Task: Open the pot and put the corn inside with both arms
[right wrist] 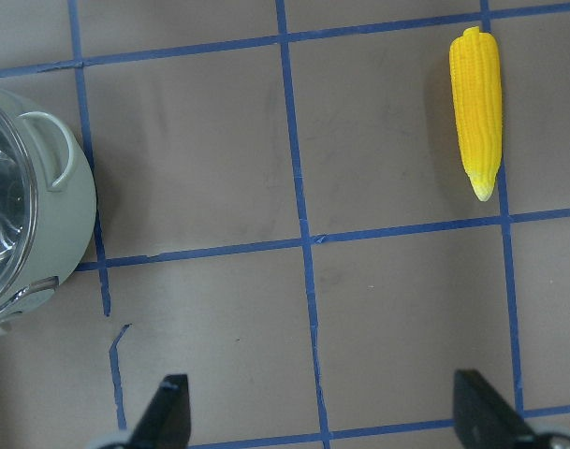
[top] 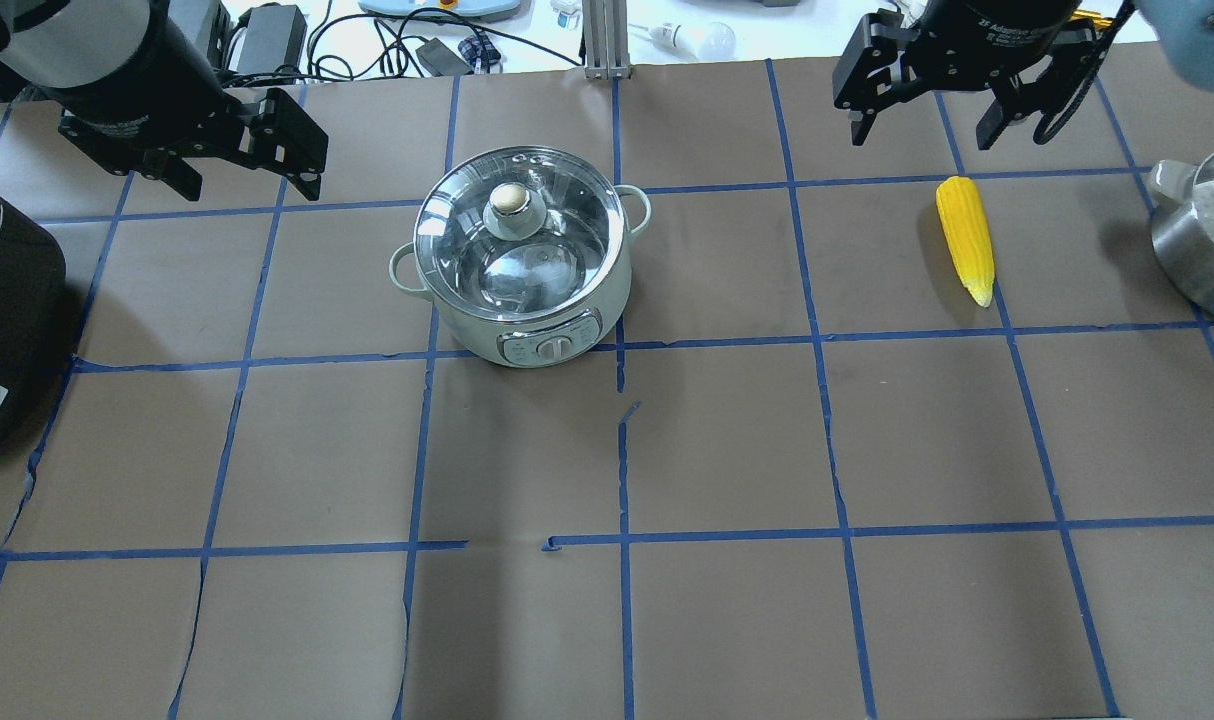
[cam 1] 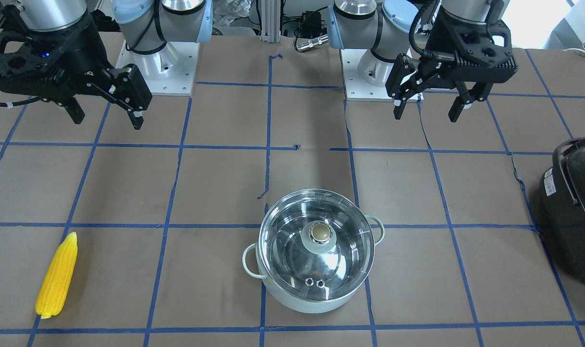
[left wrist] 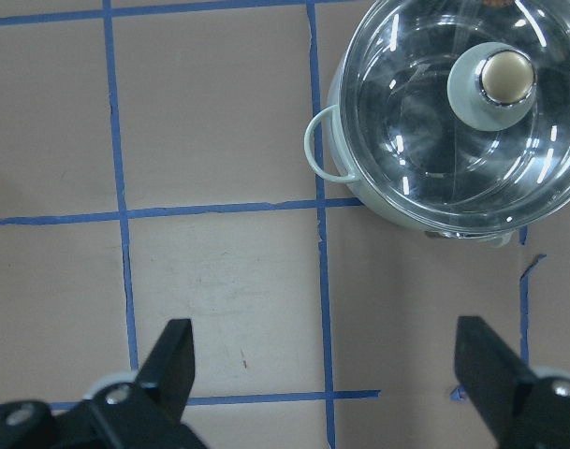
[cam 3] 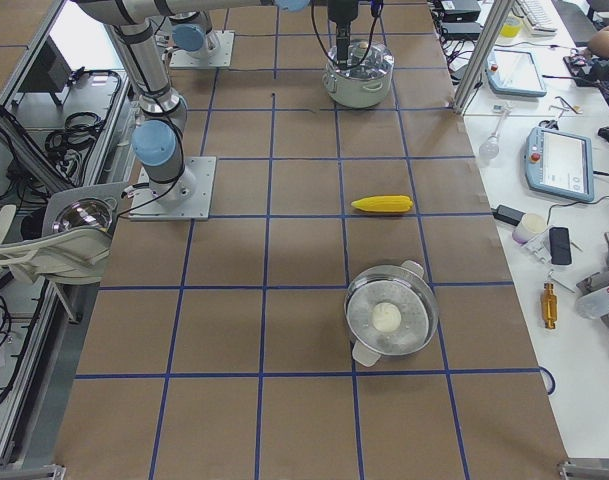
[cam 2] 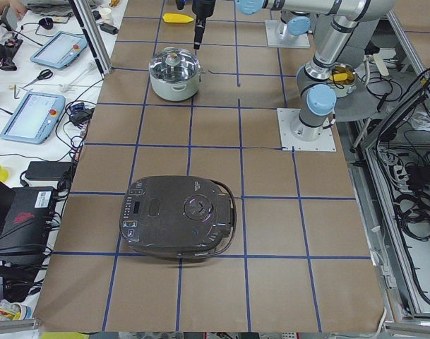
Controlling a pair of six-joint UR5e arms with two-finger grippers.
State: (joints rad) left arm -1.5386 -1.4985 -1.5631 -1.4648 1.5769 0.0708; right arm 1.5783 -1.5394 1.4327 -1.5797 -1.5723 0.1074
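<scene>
The pale mint-green pot point(cam 1: 316, 284) stands on the table with its glass lid point(cam 1: 292, 241) and knob point(cam 1: 320, 233) on. It also shows in the overhead view point(top: 527, 330) and the left wrist view point(left wrist: 333, 112). The yellow corn point(cam 1: 57, 275) lies flat on the paper, far to the pot's right in the overhead view point(top: 965, 238) and visible in the right wrist view point(right wrist: 476, 108). My left gripper point(top: 251, 190) is open and empty, raised to the left of the pot. My right gripper point(top: 921, 138) is open and empty, raised just beyond the corn.
A large black appliance point(top: 2, 320) sits at the table's left end. A steel pot holding a white ball point(top: 1192, 270) sits at the right edge. Blue tape lines grid the brown paper. The arm bases point(cam 1: 162, 72) stand at the robot's side.
</scene>
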